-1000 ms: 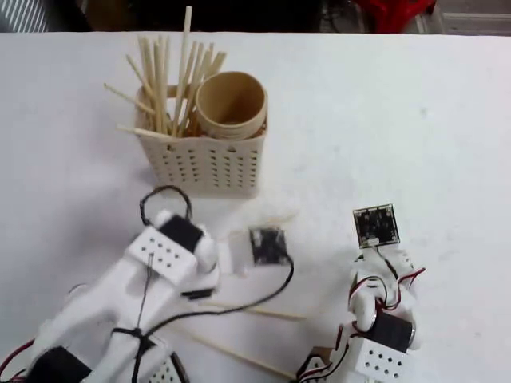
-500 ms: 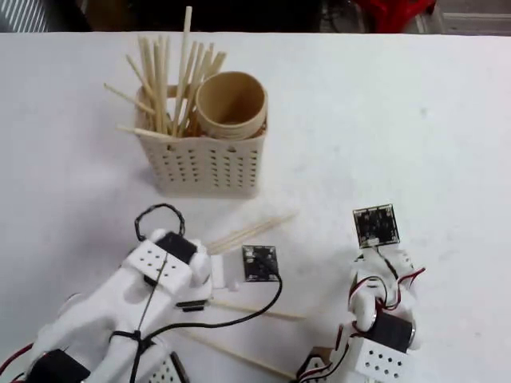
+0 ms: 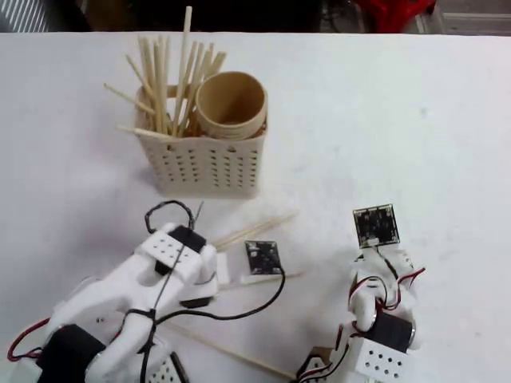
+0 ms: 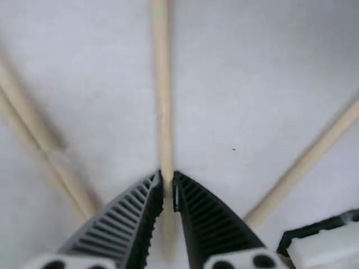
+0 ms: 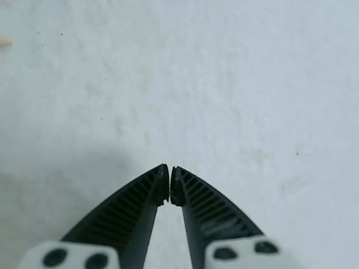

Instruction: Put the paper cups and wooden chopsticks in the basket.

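Observation:
A perforated cream basket (image 3: 209, 166) stands at the table's back left. It holds a paper cup (image 3: 231, 104) and several wooden chopsticks (image 3: 164, 80). In front of the basket, my left gripper (image 4: 168, 188) is shut on one chopstick (image 4: 161, 101), which also shows in the high view (image 3: 275, 277). A pair of chopsticks (image 3: 254, 230) lies between that gripper and the basket. One more chopstick (image 3: 235, 354) lies near the front edge. My right gripper (image 5: 169, 186) is shut on nothing, low over bare table at the front right.
The left arm (image 3: 128, 303) fills the front left corner, its cable looping beside the held chopstick. The right arm (image 3: 375, 307) sits at the front right. The white table (image 3: 383, 128) stretches right of the basket.
My left gripper stayed in front of the basket, near the pair of chopsticks. It then shut on the single chopstick, which has shifted toward the basket. The right arm has not moved.

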